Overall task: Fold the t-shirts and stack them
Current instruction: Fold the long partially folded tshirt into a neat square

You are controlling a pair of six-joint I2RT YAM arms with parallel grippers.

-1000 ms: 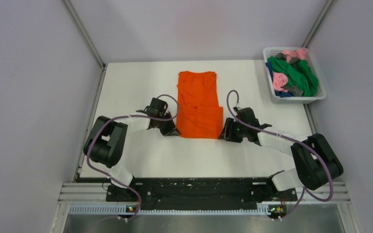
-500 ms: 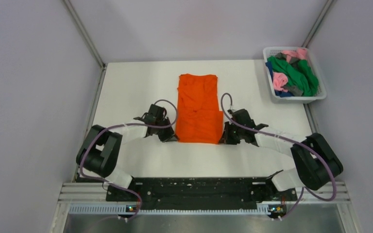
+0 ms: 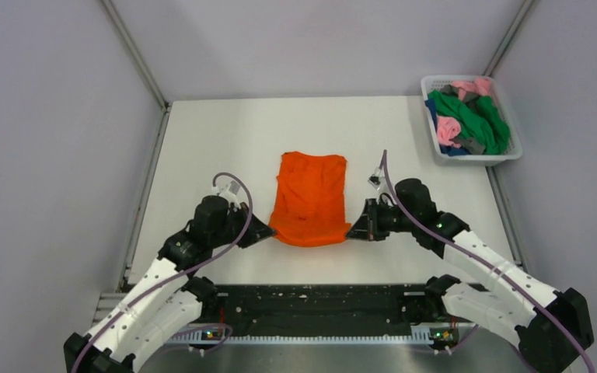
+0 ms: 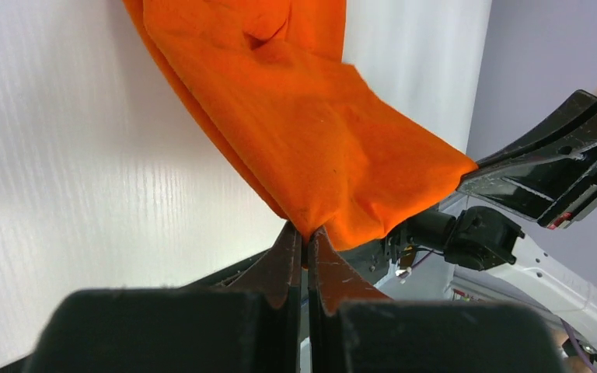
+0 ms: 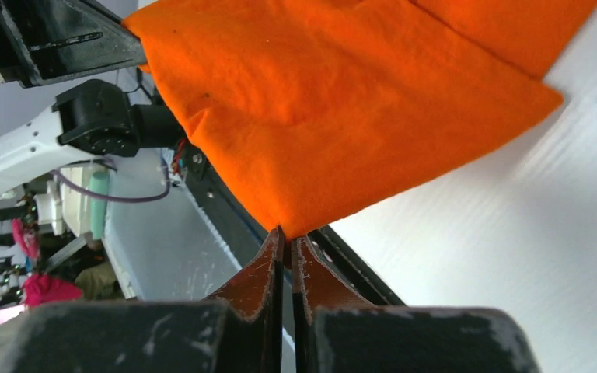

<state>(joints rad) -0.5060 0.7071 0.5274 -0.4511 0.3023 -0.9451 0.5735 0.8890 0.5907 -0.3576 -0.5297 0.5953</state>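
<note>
An orange t-shirt [image 3: 309, 196], folded into a long strip, hangs lifted at its near end and lies on the white table [image 3: 202, 140] at its far end. My left gripper [image 3: 268, 230] is shut on its near left corner [image 4: 311, 221]. My right gripper [image 3: 351, 231] is shut on its near right corner [image 5: 291, 225]. Both hold the near edge above the table, and the cloth sags between them. Green, pink, blue and grey t-shirts [image 3: 466, 116] lie heaped in the basket at the back right.
A white mesh basket [image 3: 513, 152] stands at the table's back right corner. Grey walls close in the left, back and right sides. The black base rail [image 3: 311, 299] runs along the near edge.
Both grippers have risen and pulled back toward the near edge with the shirt's near corners. The whole shirt has slid nearer and its near end has left the table.
</note>
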